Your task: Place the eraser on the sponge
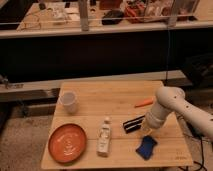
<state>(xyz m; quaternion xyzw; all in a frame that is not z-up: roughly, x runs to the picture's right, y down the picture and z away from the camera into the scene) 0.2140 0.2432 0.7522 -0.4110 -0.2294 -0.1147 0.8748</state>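
Taking the camera view: the eraser [134, 124] is seen flat on the table [115, 95], apart from the sponge [146, 147], its long axis slanting up toward picture-right; the gripper [148, 131] hangs just beside the eraser's right end, with the sponge near below it in the picture; whether the gripper is apart or together cannot be told; what the cup [68, 102] holds is hidden; nothing is made out on the orange plate [67, 142].
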